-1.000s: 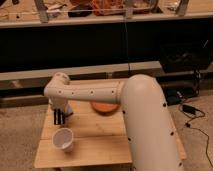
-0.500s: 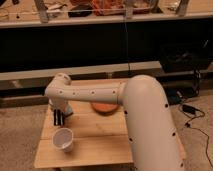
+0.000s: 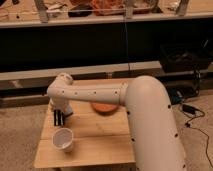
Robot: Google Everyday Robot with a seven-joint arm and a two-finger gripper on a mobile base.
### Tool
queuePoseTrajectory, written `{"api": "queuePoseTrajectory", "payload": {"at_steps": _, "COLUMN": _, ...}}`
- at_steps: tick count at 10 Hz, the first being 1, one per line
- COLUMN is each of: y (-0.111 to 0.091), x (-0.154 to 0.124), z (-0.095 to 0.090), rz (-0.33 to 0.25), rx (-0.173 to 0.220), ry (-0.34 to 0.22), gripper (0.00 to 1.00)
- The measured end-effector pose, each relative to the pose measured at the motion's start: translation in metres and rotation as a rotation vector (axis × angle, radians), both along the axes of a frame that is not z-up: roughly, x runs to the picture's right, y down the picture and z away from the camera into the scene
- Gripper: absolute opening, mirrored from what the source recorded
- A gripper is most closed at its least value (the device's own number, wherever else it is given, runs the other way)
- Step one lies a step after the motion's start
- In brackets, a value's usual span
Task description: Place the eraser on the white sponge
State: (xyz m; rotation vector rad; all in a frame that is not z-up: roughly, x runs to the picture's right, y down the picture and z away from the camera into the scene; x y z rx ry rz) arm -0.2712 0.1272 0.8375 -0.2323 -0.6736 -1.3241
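1. Gripper [image 3: 59,118] hangs pointing down at the left edge of the wooden table [image 3: 100,147], low over the top. Fingers are shut; clamped on sth or not: I can't tell.
2. My arm [image 3: 95,94] reaches in from the right, across the table's back half.
3. Eraser: can't make it out from here, same w/ the white sponge.
4. White cup [image 3: 64,140] sits near the front-left corner, just in front of my gripper, apart from it.
5. Orange disc [image 3: 104,108] lies mid-table, partly under my arm.
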Motion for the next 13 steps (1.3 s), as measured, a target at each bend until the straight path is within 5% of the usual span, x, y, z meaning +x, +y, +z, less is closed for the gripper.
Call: {"api": "queuePoseTrajectory", "payload": {"at_steps": 13, "y": 0.0024, "x": -0.0002, "z": 0.0013, "rz": -0.007, "rx": -0.015, "ry": -0.048, "gripper": 0.11}}
